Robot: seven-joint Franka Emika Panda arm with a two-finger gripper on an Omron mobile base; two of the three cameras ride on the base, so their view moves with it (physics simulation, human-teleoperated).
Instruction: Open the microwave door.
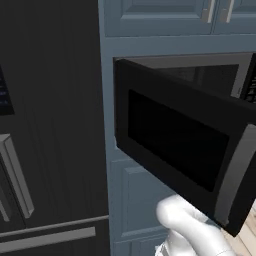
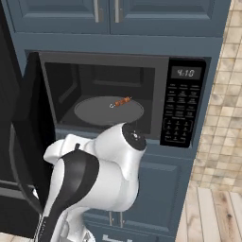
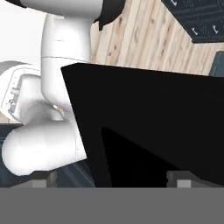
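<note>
At the hand view's bottom edge, the gripper [image 3: 111, 179] stands spread, the microwave door [image 3: 148, 131] beyond its fingertips; inside the microwave [image 2: 118, 99], a small skewer [image 2: 122, 101] lies on the turntable [image 2: 94, 113].

Your two base views look forward, close, from left and right, sharing the open microwave door [image 1: 175, 145]. Your hand view presses against its dark panel.

1. The arm [image 2: 101, 182] is showing smooth, rounded glossy white shells.
2. A curved black cover [image 2: 71, 189] is running along one link.
3. A dark round joint cap [image 2: 134, 137] is topping the white elbow.
</note>
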